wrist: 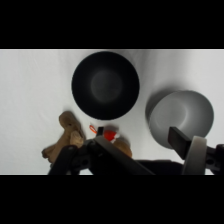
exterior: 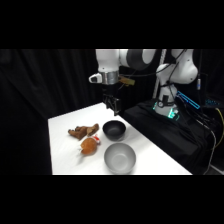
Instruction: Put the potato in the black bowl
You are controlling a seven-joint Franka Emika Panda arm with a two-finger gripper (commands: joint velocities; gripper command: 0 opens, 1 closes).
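From the left, knobbly brown pieces (exterior: 83,131) lie on the white surface (exterior: 62,152); the potato (exterior: 89,146) sits beside them, the black bowl (exterior: 114,130) empty. The claw (exterior: 112,105) should descend centred over the potato. It hangs above, touching nothing; its fingers are apart.

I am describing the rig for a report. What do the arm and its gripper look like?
The arm is white with rounded, glossy segments and dark grey joints. A silvery ring sits at the wrist. The gripper is black. Dark cables run beside the base.
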